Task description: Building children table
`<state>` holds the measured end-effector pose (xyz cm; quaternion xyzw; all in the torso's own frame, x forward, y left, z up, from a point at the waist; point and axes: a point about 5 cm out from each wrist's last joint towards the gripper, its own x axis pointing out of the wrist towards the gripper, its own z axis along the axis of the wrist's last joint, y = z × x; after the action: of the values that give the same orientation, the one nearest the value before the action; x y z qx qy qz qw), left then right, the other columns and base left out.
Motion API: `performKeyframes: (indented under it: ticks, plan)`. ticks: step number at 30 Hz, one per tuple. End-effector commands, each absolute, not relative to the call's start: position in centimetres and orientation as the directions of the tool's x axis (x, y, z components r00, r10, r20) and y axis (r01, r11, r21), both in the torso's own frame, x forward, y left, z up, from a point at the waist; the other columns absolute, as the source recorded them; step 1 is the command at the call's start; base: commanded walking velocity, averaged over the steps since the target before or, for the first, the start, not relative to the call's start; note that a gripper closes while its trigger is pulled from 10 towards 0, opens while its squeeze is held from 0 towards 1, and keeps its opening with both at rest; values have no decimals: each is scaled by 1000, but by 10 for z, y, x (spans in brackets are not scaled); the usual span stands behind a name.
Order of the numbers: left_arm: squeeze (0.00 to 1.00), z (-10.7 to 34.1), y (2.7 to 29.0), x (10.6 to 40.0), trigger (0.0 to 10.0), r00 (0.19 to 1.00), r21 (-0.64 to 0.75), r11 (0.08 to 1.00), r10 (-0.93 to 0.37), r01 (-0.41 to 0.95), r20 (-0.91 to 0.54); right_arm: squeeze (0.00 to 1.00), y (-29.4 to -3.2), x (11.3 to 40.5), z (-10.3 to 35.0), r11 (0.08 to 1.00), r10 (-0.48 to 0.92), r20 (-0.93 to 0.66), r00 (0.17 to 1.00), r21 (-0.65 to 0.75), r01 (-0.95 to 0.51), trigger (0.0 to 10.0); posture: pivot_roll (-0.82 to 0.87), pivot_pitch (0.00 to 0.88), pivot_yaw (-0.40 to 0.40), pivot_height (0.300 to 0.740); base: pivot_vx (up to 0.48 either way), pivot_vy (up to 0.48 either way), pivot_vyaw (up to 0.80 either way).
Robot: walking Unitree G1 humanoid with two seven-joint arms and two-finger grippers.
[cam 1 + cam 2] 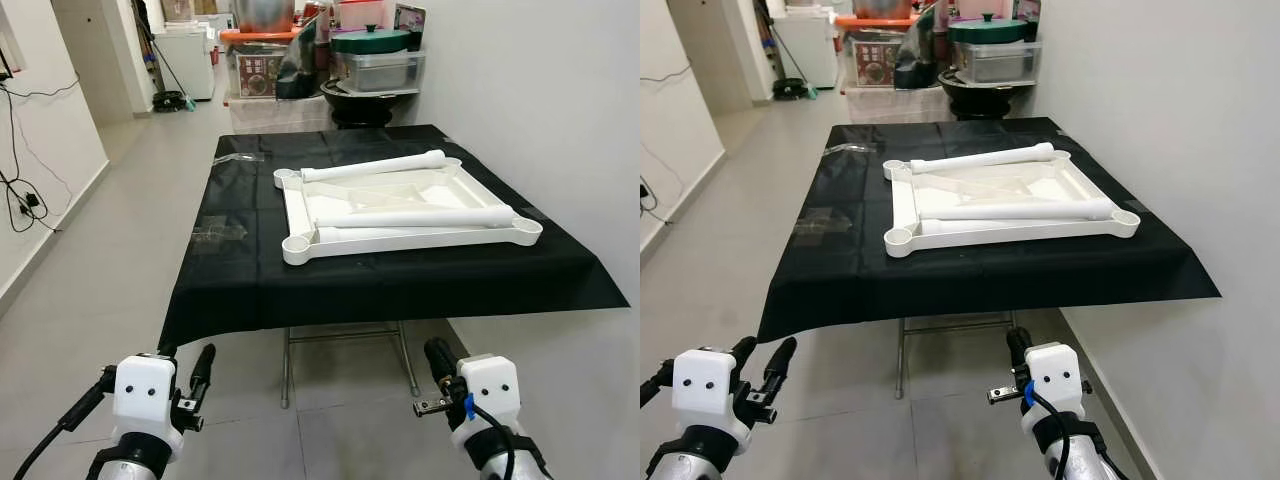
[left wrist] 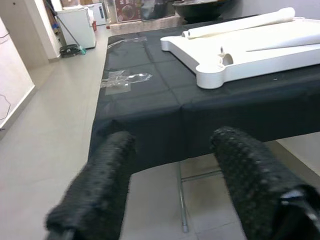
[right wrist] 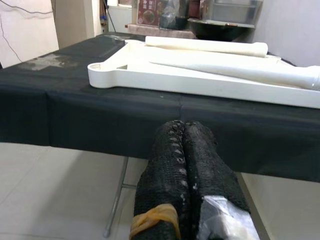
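A white plastic children's table top (image 1: pixel 300 215) lies upside down on a table draped in black cloth (image 1: pixel 250 270), with round sockets at its corners. Three white table legs rest loose on it: one (image 1: pixel 375 166) across the far edge, two (image 1: pixel 415 217) near the front edge. My left gripper (image 2: pixel 170 185) hangs low in front of the table's front left corner, fingers (image 2: pixel 95 195) spread open and empty. At the front right, below the cloth edge, my right gripper (image 3: pixel 184 150) is shut with nothing in it.
A white wall (image 1: pixel 560 120) runs close along the table's right side. Pots, bins and boxes (image 1: pixel 370 60) are stacked behind the table. Clear tape patches (image 1: pixel 220 230) stick to the cloth. Grey tiled floor (image 1: pixel 120 230) stretches to the left, with cables along the left wall.
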<state>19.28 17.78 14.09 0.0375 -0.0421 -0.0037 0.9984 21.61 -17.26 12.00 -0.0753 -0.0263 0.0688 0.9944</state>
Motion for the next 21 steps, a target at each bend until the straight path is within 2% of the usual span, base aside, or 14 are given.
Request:
performKeyframes:
  ticks: [1,6,7,8,9,21]
  plan:
    - [1000,140,177,193,10000,996,72,997,-19,13,88,0,-171,215,123,981,146,61,987,-136,-137,10000,18,0,-11,740,0,0,0]
    - [1000,142,178,193,10000,995,67,998,-21,15,97,0,-171,215,126,982,152,74,986,-122,-142,10000,19,0,-10,740,0,0,0]
    - [1000,142,178,193,10000,995,65,998,-22,16,99,94,-171,215,128,983,154,85,984,-114,-144,10000,20,0,-10,740,0,0,0]
    - [1000,142,179,193,10000,995,63,998,-23,17,100,725,-171,215,129,984,153,90,984,-110,-143,10000,19,0,-10,740,0,0,0]
    - [1000,141,179,192,10000,995,62,998,-25,19,101,1000,-170,214,130,984,162,102,982,-90,-153,10000,18,0,-10,740,0,0,0]
    - [1000,139,182,195,10000,996,77,997,8,-14,83,1000,-172,214,137,984,168,122,978,-87,-158,10000,16,0,-10,740,0,0,0]
